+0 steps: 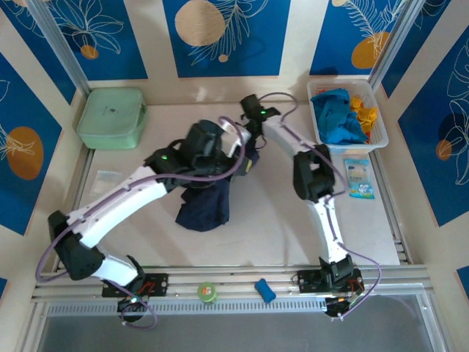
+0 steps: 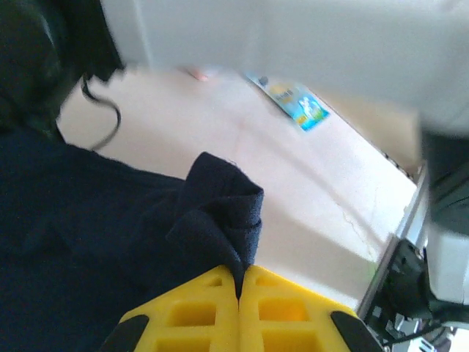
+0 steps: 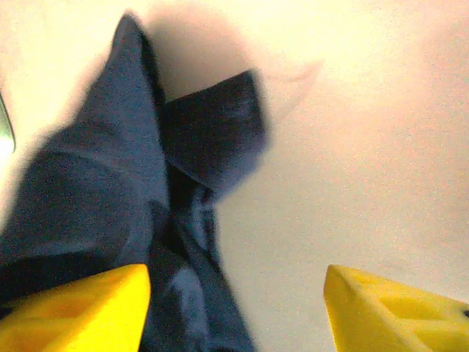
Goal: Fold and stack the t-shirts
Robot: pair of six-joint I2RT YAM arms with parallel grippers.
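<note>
Pale beige bench (image 1: 278, 220) carries a large dark navy cloth t-shirt (image 1: 205, 209). The left gripper (image 2: 239, 277) clamps its fold; the right gripper (image 3: 236, 293) has jaws wide apart.

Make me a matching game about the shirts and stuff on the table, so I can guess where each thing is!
Things:
1. navy t-shirt
2. turquoise t-shirt
3. mint-green box
4. blue packet

Places:
A. inside the white basket
B. at the far left corner of the table
C. bunched up in the middle of the table
D. lying flat, just in front of the basket

Pairs: 1-C, 2-A, 3-B, 4-D
</note>
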